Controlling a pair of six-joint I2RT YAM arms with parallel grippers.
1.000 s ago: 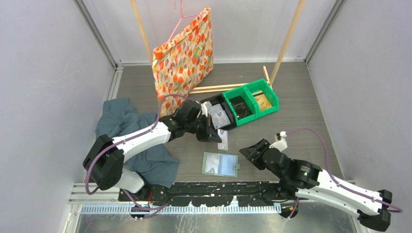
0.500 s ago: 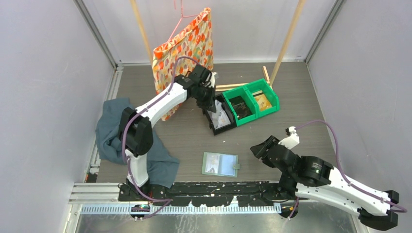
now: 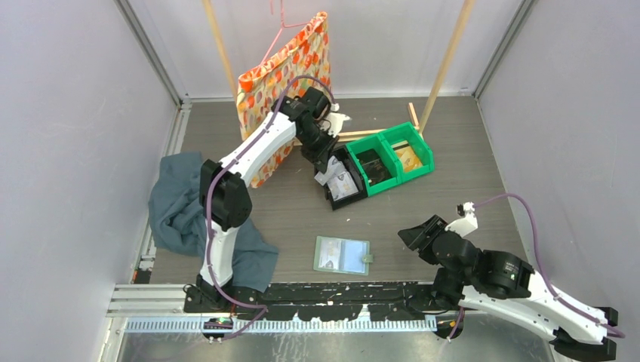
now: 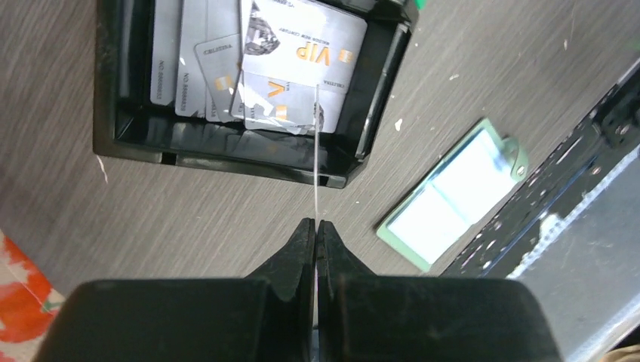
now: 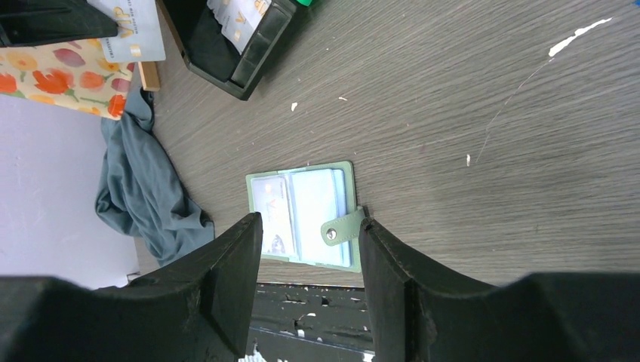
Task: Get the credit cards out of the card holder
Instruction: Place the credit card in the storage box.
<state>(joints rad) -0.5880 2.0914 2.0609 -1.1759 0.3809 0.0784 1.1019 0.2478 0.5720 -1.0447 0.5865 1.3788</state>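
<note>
While the card holder lies open and flat on the dark wood-grain table near its front edge, pale walls box in the cell. Floral bag hangs at the back, teal cloth sits left, green bins sit beside a black tray of cards. Left gripper is clamped on one card, seen edge-on, above the tray. Right gripper is half spread and empty, hovering right of the holder without touching it.
</note>
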